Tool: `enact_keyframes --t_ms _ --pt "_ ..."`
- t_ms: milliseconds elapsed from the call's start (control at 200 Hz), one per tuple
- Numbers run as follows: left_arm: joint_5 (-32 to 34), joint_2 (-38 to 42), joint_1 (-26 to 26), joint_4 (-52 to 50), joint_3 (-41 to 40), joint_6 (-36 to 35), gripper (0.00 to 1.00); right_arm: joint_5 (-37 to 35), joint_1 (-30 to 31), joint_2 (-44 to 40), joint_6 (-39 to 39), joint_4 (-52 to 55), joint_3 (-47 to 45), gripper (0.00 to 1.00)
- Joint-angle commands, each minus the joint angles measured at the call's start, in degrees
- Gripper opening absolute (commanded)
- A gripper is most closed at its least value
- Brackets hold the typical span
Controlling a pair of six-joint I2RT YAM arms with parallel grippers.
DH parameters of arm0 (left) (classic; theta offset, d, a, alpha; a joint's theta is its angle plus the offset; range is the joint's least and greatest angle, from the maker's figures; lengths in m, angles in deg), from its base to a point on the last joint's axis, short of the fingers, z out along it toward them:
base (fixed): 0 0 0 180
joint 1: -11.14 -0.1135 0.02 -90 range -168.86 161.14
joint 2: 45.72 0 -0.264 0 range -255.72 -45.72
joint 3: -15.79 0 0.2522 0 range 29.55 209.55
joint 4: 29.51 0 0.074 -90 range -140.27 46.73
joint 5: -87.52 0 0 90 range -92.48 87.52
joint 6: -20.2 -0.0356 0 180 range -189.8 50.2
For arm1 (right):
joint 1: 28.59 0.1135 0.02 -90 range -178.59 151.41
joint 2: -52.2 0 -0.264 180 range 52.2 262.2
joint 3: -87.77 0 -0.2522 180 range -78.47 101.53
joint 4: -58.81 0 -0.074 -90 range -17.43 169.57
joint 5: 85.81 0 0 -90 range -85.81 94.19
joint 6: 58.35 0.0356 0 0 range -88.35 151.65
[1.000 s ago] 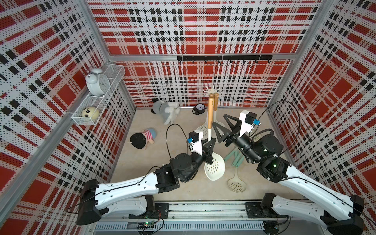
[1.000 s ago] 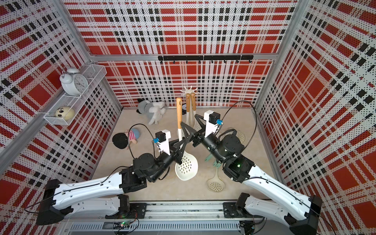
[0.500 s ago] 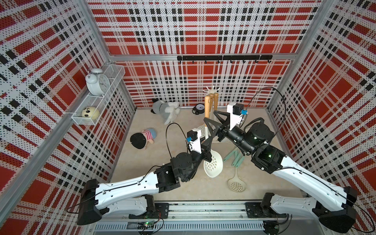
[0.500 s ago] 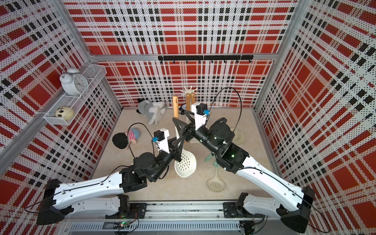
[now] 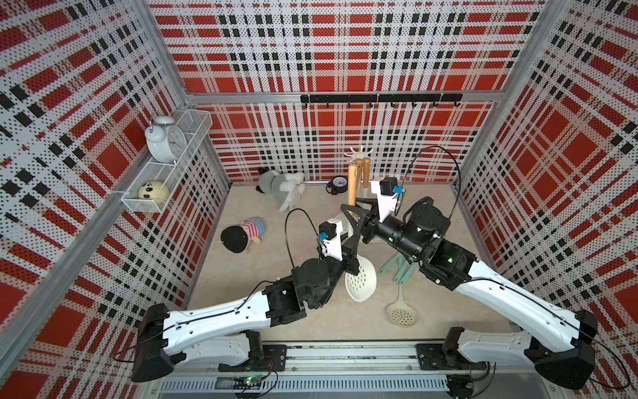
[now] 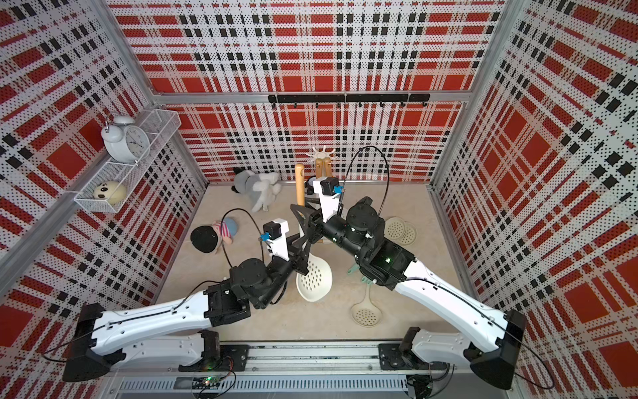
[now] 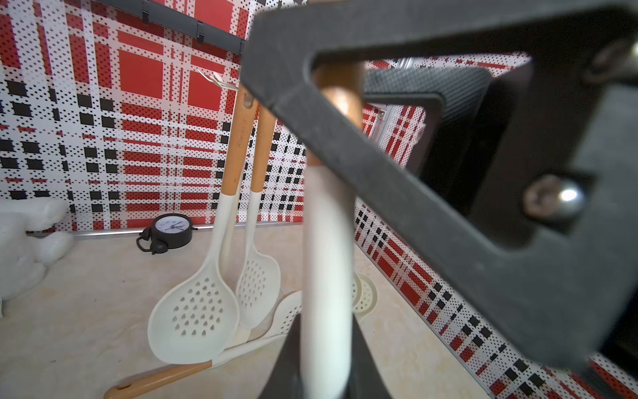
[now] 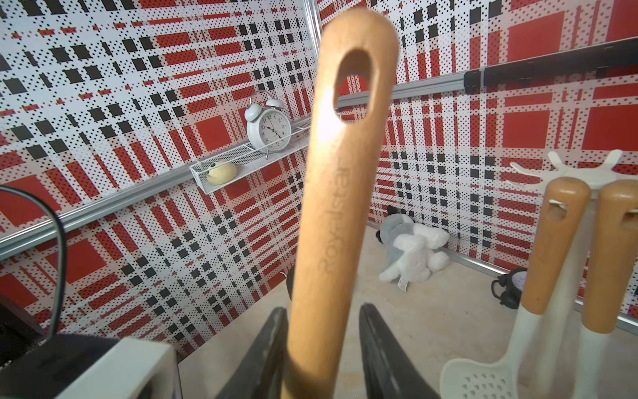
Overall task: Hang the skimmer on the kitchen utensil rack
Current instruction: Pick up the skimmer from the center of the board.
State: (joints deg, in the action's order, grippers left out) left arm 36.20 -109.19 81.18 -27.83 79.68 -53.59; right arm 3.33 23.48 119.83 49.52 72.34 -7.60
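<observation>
The skimmer [image 5: 362, 283] wasn't on the rack [image 5: 359, 153] yet; left end effector [image 5: 352, 246] pinched it, right end effector [image 5: 351, 215] gaped around its handle.

A robot lab cell: plaid pegboard walls [image 5: 345, 51] on aluminium framing [image 5: 241, 98], two arms [image 5: 214, 317] on a rail [image 5: 345, 359] (toys [image 5: 281, 183] strewn about).

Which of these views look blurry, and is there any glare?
Left wrist view: the held skimmer is blurred close to the lens, the hung skimmers behind are sharp. Right wrist view: its wooden handle is slightly soft with a bright sheen beside the hole; the alarm clock is crisp. Both top views: sharp, evenly lit.
</observation>
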Motion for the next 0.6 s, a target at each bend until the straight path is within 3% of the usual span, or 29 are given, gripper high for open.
enact_keyframes --t_ms 0,160,180,256,326,351,486,596 --pt "1.6 -0.2 -0.4 0.0 2.5 0.1 0.0 0.5 0.3 0.3 0.5 -0.1 0.3 0.3" --pt "1.4 -0.3 -0.9 -1.0 2.7 0.8 0.01 -0.2 0.3 -0.7 0.9 -0.9 -0.9 0.05" --pt "1.0 -0.1 -1.0 -1.0 2.6 0.9 0.09 -0.5 0.3 -1.0 0.9 -1.1 -1.1 0.0" --pt "-2.1 1.0 -2.0 -0.1 1.6 1.1 0.46 -2.6 0.2 -2.6 0.6 -1.6 -2.5 0.0" --pt "-6.6 3.0 -3.8 1.6 -0.5 1.7 0.73 -5.4 -0.9 -4.4 0.3 -0.6 -3.5 0.0" --pt "-8.4 4.1 -4.6 2.3 -1.6 2.1 0.77 -6.1 -1.6 -5.1 0.4 0.2 -3.8 0.0" --pt "-17.1 8.8 -12.0 3.5 -7.1 6.2 0.74 -4.7 -9.4 -9.7 2.9 3.4 -8.3 0.0" --pt "-30.5 10.7 -24.0 6.0 -11.6 10.6 0.57 0.7 -17.5 -12.1 4.1 7.9 -11.2 0.0"
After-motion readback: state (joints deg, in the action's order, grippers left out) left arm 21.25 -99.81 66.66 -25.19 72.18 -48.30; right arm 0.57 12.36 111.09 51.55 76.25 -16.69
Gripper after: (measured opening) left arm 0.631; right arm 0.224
